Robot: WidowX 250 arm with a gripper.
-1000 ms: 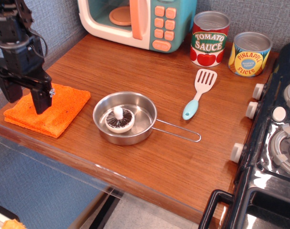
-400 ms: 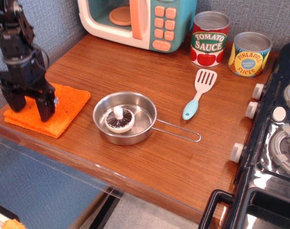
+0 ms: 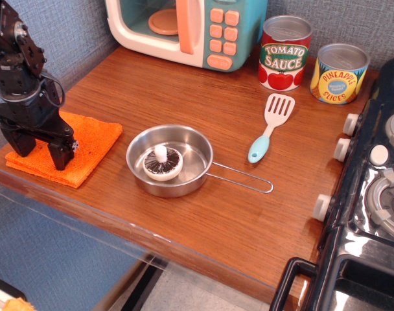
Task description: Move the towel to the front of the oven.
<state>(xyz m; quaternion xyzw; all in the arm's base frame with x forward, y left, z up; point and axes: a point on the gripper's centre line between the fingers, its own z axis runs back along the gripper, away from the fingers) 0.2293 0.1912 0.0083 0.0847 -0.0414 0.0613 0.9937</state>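
Note:
The orange towel (image 3: pixel 87 139) lies folded flat at the front left corner of the wooden counter. My black gripper (image 3: pixel 39 153) stands over the towel's left half, fingers apart and pointing down, with the fingertips (image 3: pixel 59 159) at or on the cloth. The jaws are open and hold nothing. The teal toy oven (image 3: pixel 190 29) with its orange handle and buttons stands at the back of the counter, well away from the towel.
A steel pan (image 3: pixel 171 160) holding a mushroom (image 3: pixel 162 162) sits right of the towel, its wire handle pointing right. A spatula (image 3: pixel 270 127), a tomato sauce can (image 3: pixel 284 52) and a pineapple can (image 3: pixel 339 72) lie further right. A black stove (image 3: pixel 372 188) fills the right edge.
My gripper has come down onto the towel and shifted slightly toward the front edge. The towel has not moved.

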